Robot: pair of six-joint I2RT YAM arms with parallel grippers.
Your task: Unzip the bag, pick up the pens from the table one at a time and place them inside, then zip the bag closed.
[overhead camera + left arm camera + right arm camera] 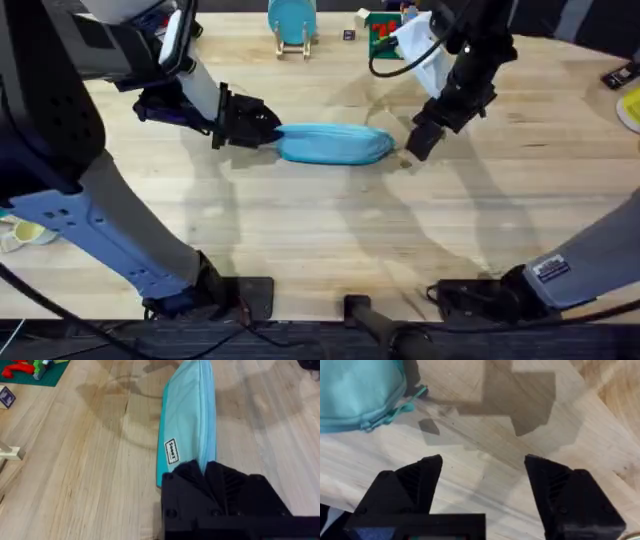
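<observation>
1. Light blue bag lying zipped lengthwise mid-table, at 12 o'clock from the arm bases
2. Black left gripper at the bag's 9 o'clock end, fingers pinched together on that end
3. Right gripper just off the 3 o'clock end, fingers spread wide, holding nothing, over bare wood beside the zipper tab

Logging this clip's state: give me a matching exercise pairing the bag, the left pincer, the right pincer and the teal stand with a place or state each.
Things:
1. bag
2. left pincer
3. right pincer
4. teal stand

States:
A. open over bare table, beside the bag's end
B. shut on one end of the bag
C. lying flat mid-table, zipped closed
D. upright at the far edge

Pairs: 1-C, 2-B, 3-A, 4-D
</observation>
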